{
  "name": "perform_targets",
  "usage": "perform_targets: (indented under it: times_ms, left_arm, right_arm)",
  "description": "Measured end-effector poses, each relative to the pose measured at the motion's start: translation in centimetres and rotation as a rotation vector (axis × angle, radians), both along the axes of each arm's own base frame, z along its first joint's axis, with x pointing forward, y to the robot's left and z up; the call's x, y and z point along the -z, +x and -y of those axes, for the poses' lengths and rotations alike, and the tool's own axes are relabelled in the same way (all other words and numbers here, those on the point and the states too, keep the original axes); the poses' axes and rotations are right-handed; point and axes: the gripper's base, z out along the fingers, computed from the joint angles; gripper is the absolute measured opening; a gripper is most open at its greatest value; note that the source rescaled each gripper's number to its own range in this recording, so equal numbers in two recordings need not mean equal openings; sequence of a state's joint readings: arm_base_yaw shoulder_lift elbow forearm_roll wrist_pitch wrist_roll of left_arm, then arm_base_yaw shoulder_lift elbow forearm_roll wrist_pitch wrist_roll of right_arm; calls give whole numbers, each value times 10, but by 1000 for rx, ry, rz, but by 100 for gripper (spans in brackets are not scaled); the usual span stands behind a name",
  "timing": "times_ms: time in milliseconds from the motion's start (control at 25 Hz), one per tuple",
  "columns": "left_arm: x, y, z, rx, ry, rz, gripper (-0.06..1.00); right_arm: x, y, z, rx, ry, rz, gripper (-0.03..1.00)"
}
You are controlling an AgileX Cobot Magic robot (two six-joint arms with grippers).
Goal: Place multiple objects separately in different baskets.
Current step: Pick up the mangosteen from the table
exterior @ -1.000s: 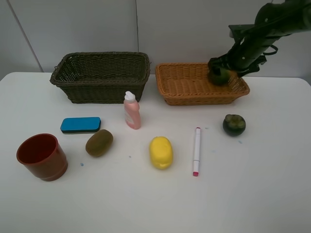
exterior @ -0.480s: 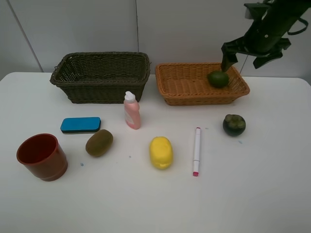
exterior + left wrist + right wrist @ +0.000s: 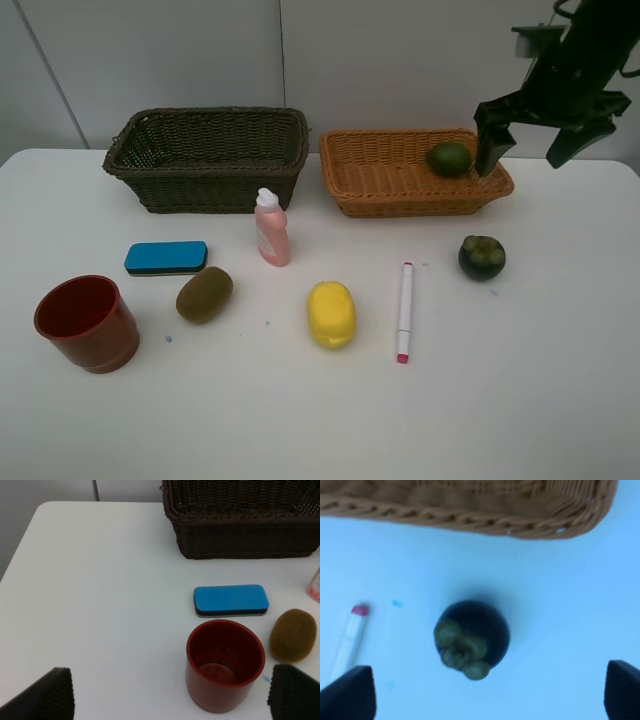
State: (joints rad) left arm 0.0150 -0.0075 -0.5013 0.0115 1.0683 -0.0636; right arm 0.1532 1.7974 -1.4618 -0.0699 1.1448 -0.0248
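Seven objects lie loose on the white surface (image 3: pixel 560 400), and only the green lime (image 3: pixel 449 158) sits in the orange-tan basket (image 3: pixel 400 205), near its right end. The right gripper (image 3: pixel 522 158) hangs released and empty above that basket's right end, and its wrist view looks straight down on the dark mangosteen (image 3: pixel 472 639), which lies just in front of the basket. That fruit is round and hard-looking, so if one finger meets it first it may roll away towards the white pen (image 3: pixel 405 310) or off to the side. A descent too close to the basket could clip the flared rim and shove the basket. The left gripper (image 3: pixel 172 700) is also spread wide and holds nothing, hovering by the red-brown cup (image 3: pixel 225 665), with the blue eraser (image 3: pixel 230 600) and the kiwi (image 3: pixel 293 634) close beside it. A careless reach there could knock a neighbour. The pink bottle (image 3: pixel 271 228) stands upright in front of the dark olive basket (image 3: pixel 205 185) and looks easy to topple, and the lemon (image 3: pixel 331 313) could end up in the wrong basket.
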Motion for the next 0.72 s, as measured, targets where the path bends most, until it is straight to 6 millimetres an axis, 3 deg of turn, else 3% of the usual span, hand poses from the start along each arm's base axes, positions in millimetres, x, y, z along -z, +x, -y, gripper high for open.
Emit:
perform_targets:
  times_ms: [400,720]
  left_arm:
    - [0,0,0,0,0,0,100]
    - [0,0,0,0,0,0,100]
  right_arm:
    - [62,-20,-2,14,59,-23,100]
    - [83,-25,-2,13,62,-5,100]
